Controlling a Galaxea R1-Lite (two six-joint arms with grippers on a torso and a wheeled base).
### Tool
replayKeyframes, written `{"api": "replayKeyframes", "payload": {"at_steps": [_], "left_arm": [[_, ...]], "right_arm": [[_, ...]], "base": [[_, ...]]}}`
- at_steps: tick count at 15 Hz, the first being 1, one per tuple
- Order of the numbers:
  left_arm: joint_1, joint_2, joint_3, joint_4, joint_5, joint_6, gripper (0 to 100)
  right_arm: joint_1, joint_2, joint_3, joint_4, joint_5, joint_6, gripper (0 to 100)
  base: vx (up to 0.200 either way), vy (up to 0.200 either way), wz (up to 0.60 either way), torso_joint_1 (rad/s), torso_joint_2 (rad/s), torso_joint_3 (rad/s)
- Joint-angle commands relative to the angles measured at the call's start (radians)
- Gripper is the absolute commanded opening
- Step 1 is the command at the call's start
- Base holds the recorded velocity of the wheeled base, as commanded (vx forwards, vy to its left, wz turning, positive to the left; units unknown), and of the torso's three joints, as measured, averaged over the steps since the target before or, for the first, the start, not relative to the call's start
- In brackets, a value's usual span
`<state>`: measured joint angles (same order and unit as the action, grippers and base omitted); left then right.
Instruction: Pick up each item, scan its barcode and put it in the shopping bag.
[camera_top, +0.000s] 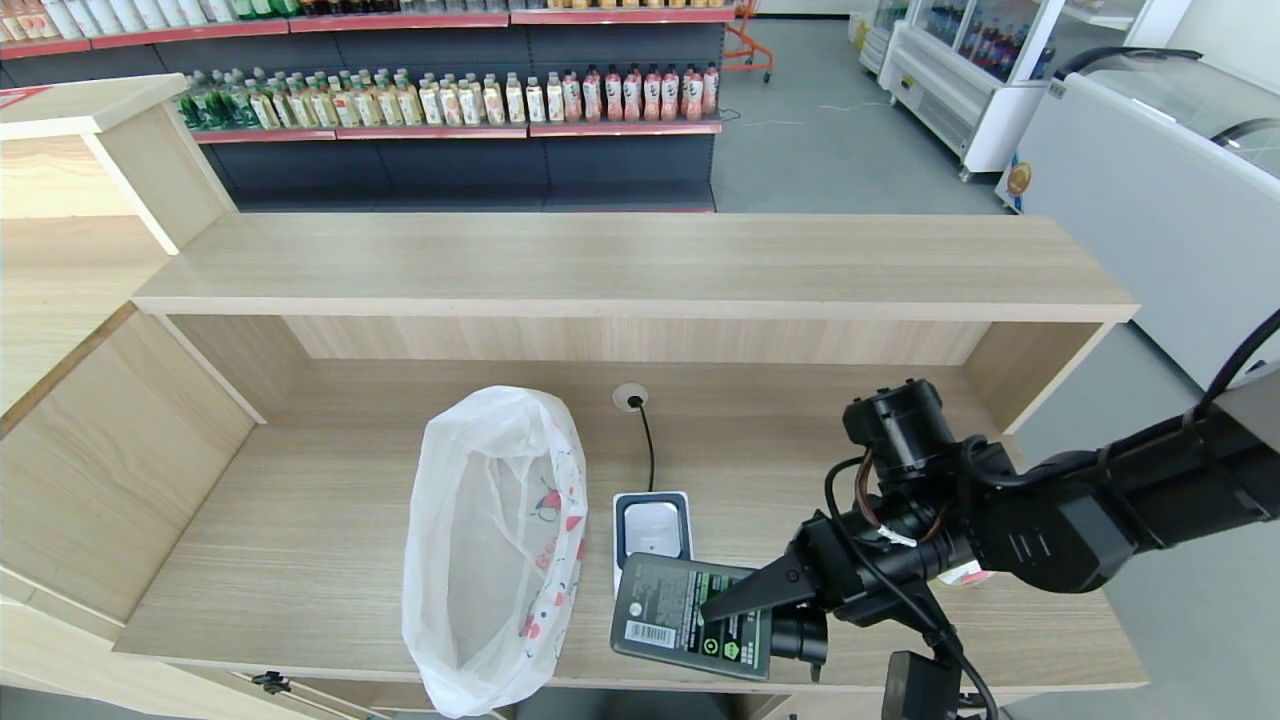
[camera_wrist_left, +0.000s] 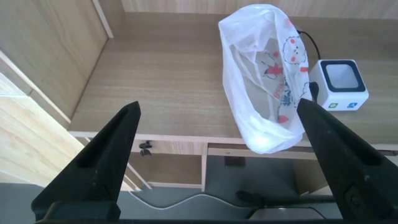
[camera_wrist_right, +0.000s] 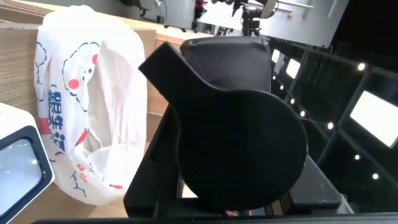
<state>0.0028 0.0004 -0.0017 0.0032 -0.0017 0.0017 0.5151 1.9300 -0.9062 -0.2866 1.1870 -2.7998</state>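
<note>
Head view: at 7 o'clock on the wooden counter (camera_top: 300, 560), white shopping bag (camera_top: 495, 545) with red and blue print, lying with mouth wide open toward the camera. Just beside it at 3 o'clock, small white scanner (camera_top: 652, 530), dark window facing up, black cable (camera_top: 648, 440) running off at 12 o'clock to a round hole in the counter. At 5 o'clock of frame centre, right gripper (camera_top: 760, 600) clamped on the dark pack (camera_top: 680, 615). Pack held flat, printed face and white barcode label up, far edge overlapping the near edge of the scanner; cannot tell whether touching it. Black arm coming in from 3 o'clock. Behind the counter at 11 to 12 o'clock, store shelves (camera_top: 450, 130) lined with bottles; at 2 o'clock, white freezers (camera_top: 1130, 190).

Left wrist view: left gripper (camera_wrist_left: 219, 104) spread wide, nothing between the two black fingers (camera_wrist_left: 99, 168). Beyond them, counter (camera_wrist_left: 155, 81), shopping bag (camera_wrist_left: 264, 81) hanging slightly over the counter's front edge, scanner (camera_wrist_left: 339, 84) just beside the bag, not touching.

Right wrist view: close to the lens, one black rounded finger (camera_wrist_right: 236, 137) pressed against the dark pack (camera_wrist_right: 242, 46), pack's edge showing past it. Farther off, shopping bag (camera_wrist_right: 93, 106) with open mouth, and a corner of the scanner (camera_wrist_right: 18, 162) near it
</note>
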Motion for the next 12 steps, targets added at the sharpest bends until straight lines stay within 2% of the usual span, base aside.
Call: {"api": "replayKeyframes", "payload": {"at_steps": [1, 2, 3, 4, 6, 7, 8, 10, 12], "left_arm": [[0.000, 0.000, 0.000, 0.000, 0.000, 0.000, 100], [0.000, 0.000, 0.000, 0.000, 0.000, 0.000, 100], [0.000, 0.000, 0.000, 0.000, 0.000, 0.000, 100], [0.000, 0.000, 0.000, 0.000, 0.000, 0.000, 100], [0.000, 0.000, 0.000, 0.000, 0.000, 0.000, 100], [0.000, 0.000, 0.000, 0.000, 0.000, 0.000, 100], [0.000, 0.000, 0.000, 0.000, 0.000, 0.000, 100], [0.000, 0.000, 0.000, 0.000, 0.000, 0.000, 100], [0.000, 0.000, 0.000, 0.000, 0.000, 0.000, 100]], "right_arm": [[0.006, -0.094, 0.007, 0.010, 0.000, -0.056, 0], [0.006, -0.117, 0.007, 0.014, 0.000, -0.012, 0], [0.005, -0.167, 0.015, 0.012, -0.003, 0.100, 0], [-0.006, -0.241, 0.032, 0.012, -0.040, 0.283, 0], [-0.070, -0.367, 0.055, 0.012, -0.285, 0.562, 0], [-0.130, -0.439, 0.090, 0.010, -0.349, 0.697, 0], [-0.198, -0.500, 0.115, 0.010, -0.379, 0.793, 0], [-0.251, -0.548, 0.165, 0.096, -0.374, 0.976, 0], [-0.276, -0.608, 0.193, 0.265, -0.345, 1.324, 0]], "base": [[0.000, 0.000, 0.00, 0.000, 0.00, 0.000], [0.000, 0.000, 0.00, 0.000, 0.00, 0.000], [0.000, 0.000, 0.00, 0.000, 0.00, 0.000], [0.000, 0.000, 0.00, 0.000, 0.00, 0.000], [0.000, 0.000, 0.00, 0.000, 0.00, 0.000], [0.000, 0.000, 0.00, 0.000, 0.00, 0.000], [0.000, 0.000, 0.00, 0.000, 0.00, 0.000], [0.000, 0.000, 0.00, 0.000, 0.00, 0.000], [0.000, 0.000, 0.00, 0.000, 0.00, 0.000]]}}
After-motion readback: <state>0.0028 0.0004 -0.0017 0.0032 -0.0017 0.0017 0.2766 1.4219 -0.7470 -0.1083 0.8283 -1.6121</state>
